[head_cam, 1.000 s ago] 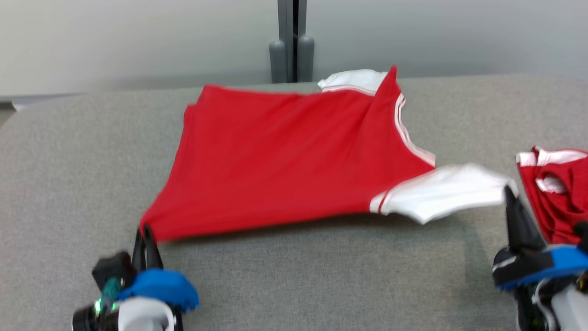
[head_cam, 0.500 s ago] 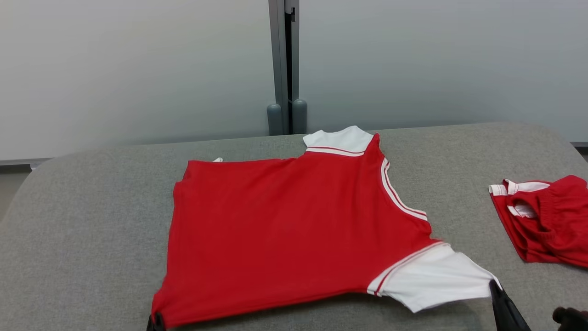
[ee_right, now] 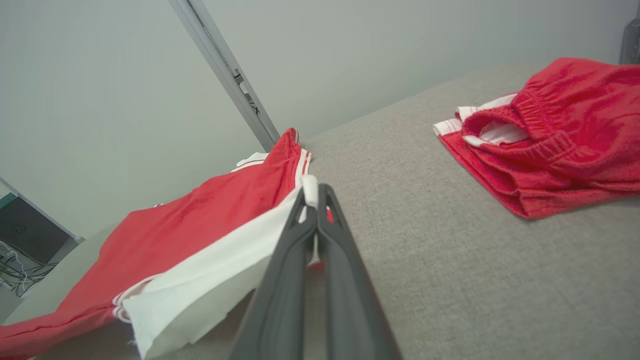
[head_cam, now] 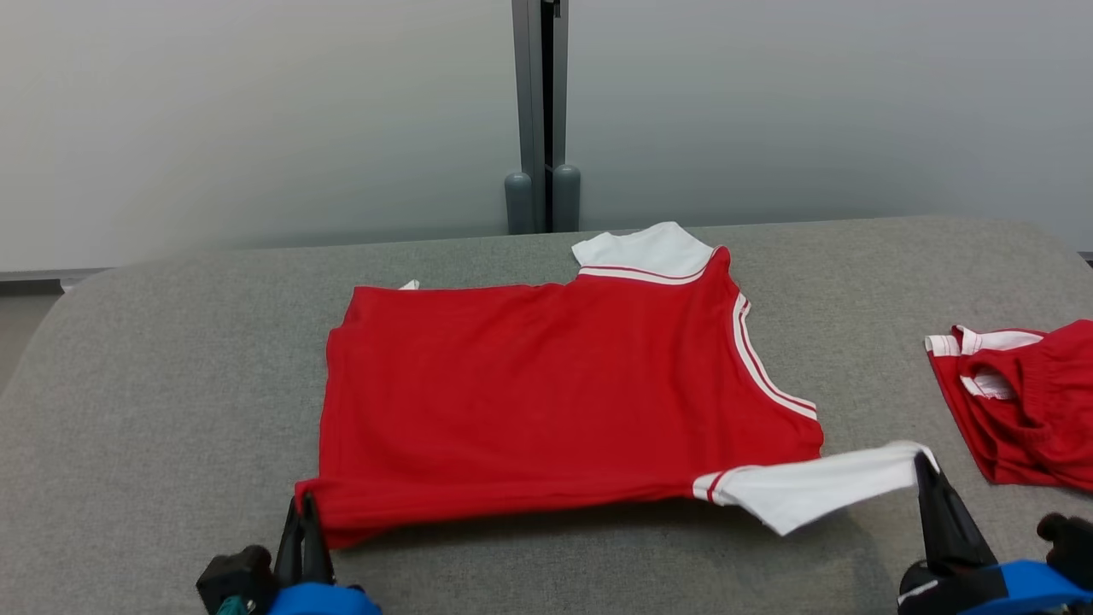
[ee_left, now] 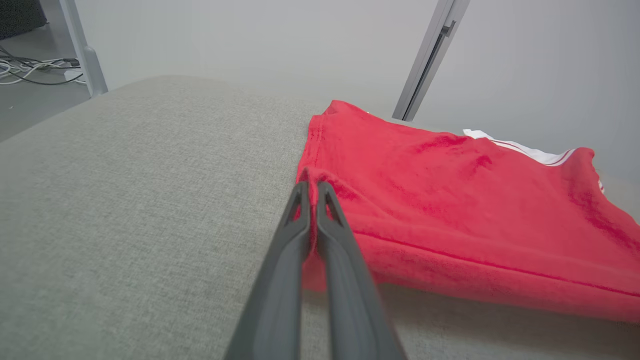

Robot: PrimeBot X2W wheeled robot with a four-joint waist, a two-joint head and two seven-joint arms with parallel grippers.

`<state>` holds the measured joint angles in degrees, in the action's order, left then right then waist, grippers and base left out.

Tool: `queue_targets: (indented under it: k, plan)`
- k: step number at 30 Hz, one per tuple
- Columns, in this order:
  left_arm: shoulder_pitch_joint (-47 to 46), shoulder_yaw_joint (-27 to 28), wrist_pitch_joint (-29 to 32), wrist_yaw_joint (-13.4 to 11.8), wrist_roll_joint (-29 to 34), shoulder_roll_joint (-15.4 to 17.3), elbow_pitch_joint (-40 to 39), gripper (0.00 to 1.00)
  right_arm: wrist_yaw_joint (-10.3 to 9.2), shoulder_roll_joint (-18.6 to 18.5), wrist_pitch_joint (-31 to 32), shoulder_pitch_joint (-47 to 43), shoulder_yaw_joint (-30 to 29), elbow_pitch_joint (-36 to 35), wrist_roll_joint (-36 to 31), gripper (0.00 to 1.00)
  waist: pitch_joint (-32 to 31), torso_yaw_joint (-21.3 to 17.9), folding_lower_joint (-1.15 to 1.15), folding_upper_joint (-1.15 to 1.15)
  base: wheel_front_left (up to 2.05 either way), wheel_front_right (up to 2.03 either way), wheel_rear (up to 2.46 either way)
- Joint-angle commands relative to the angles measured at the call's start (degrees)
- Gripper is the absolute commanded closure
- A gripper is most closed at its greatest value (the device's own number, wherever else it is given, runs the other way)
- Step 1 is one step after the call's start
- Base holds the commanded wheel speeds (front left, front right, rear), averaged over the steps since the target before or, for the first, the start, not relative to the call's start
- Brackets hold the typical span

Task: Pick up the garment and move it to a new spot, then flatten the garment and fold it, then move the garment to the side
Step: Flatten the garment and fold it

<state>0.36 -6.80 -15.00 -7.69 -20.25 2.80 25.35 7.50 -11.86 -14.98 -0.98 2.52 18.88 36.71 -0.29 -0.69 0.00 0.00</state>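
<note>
A red T-shirt (head_cam: 546, 393) with white sleeves and white trim lies spread on the grey padded table (head_cam: 162, 384). My left gripper (head_cam: 303, 508) is shut on its near left hem corner, which the left wrist view shows pinched between the fingers (ee_left: 312, 187). My right gripper (head_cam: 922, 461) is shut on the tip of the near white sleeve (head_cam: 820, 487), lifted a little off the table; in the right wrist view the sleeve (ee_right: 210, 270) hangs taut from the fingertips (ee_right: 314, 192). The far sleeve (head_cam: 645, 249) lies flat at the back.
A second red garment with white trim (head_cam: 1025, 401) lies bunched at the table's right side, also in the right wrist view (ee_right: 545, 135). A grey wall with a vertical post (head_cam: 542, 111) stands behind the table. The table's left edge (head_cam: 34, 359) curves away.
Between the frames the camera has tilted. Both grippers have drawn the shirt's near edge back; the near sleeve now stretches thin and taut, and the red body lies flatter.
</note>
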Motion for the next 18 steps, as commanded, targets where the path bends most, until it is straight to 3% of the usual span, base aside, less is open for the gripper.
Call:
queue_targets:
  k: [1,12,18]
  plan:
    - [-2.37,-1.05,-0.24,0.07,0.12,0.12,0.74,1.0,-0.01,-0.38,-0.25,2.5,0.15,0.49,-0.24,1.0,0.8,0.36,0.0,0.0,0.0,0.0,0.0]
    - [-18.04,-7.65,-0.24,-1.25,0.63,0.14,9.42,1.0,0.0,-3.07,-0.23,18.52,1.18,8.32,-0.27,1.0,7.62,1.49,0.0,0.0,0.0,0.0,0.0]
    - [-23.36,-7.7,-0.24,-2.6,0.24,0.13,12.95,1.0,0.0,-3.94,-0.23,24.44,1.23,11.5,-0.03,1.0,11.19,1.66,0.0,0.0,0.0,0.0,0.0]
